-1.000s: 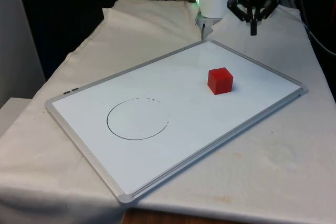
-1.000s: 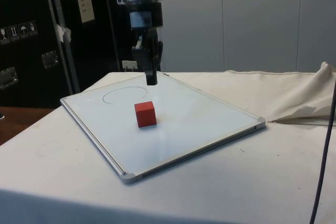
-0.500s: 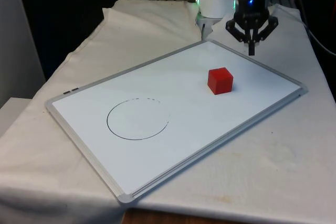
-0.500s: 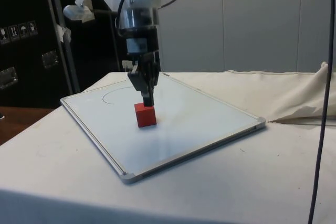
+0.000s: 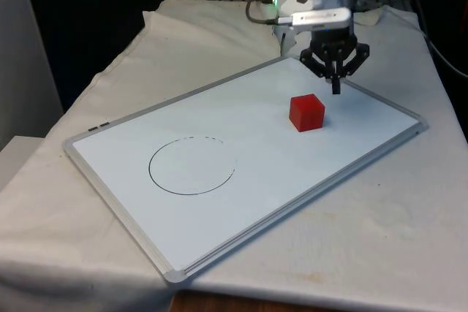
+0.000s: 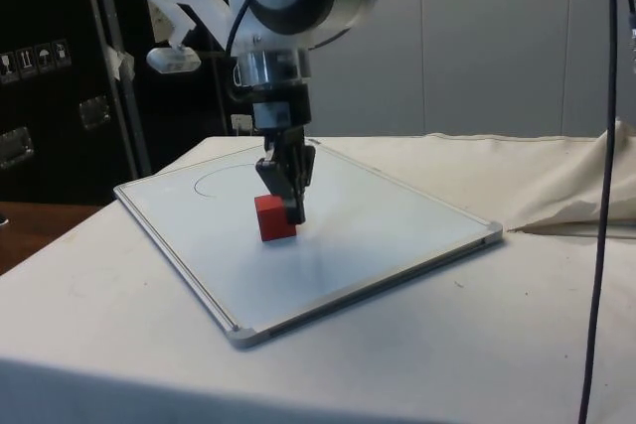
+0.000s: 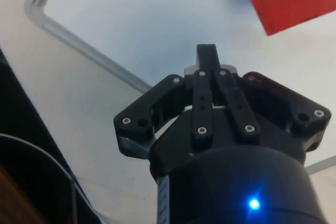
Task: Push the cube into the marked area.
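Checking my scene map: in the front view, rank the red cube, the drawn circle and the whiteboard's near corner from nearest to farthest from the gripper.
1. Red cube, just toward the front view's left of the gripper.
2. Drawn circle, mid-board, farther left.
3. Whiteboard's near corner, at the table's near edge.

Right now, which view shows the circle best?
The front view: the whole circle lies unobstructed on the board, away from the cube. The side view shows it foreshortened at the board's far end, partly behind the tool.
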